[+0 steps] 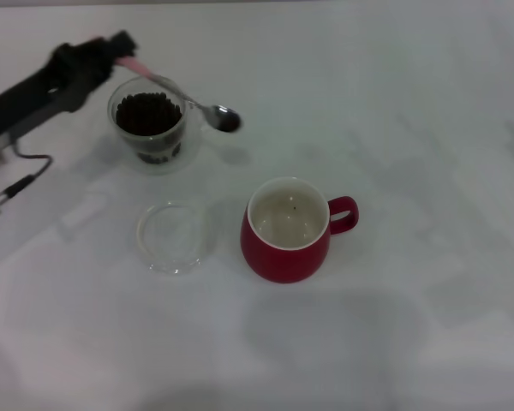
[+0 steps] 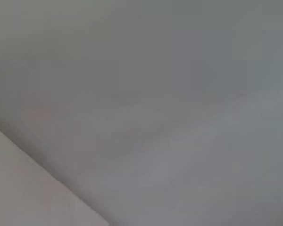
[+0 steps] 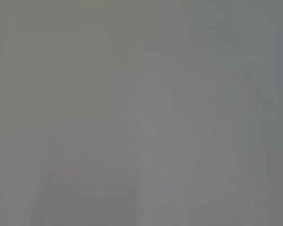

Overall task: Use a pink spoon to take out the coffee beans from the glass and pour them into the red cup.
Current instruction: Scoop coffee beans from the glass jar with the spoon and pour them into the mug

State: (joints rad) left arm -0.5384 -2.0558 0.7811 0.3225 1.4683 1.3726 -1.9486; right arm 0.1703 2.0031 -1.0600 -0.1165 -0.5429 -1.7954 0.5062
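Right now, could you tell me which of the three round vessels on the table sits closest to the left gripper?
The glass holding the coffee beans; the left gripper sits just behind it, while the red cup and shallow clear dish lie farther away.

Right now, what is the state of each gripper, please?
Left gripper: shut on the pink spoon, whose bowl carries coffee beans just beside the glass.
Right gripper: not in view.
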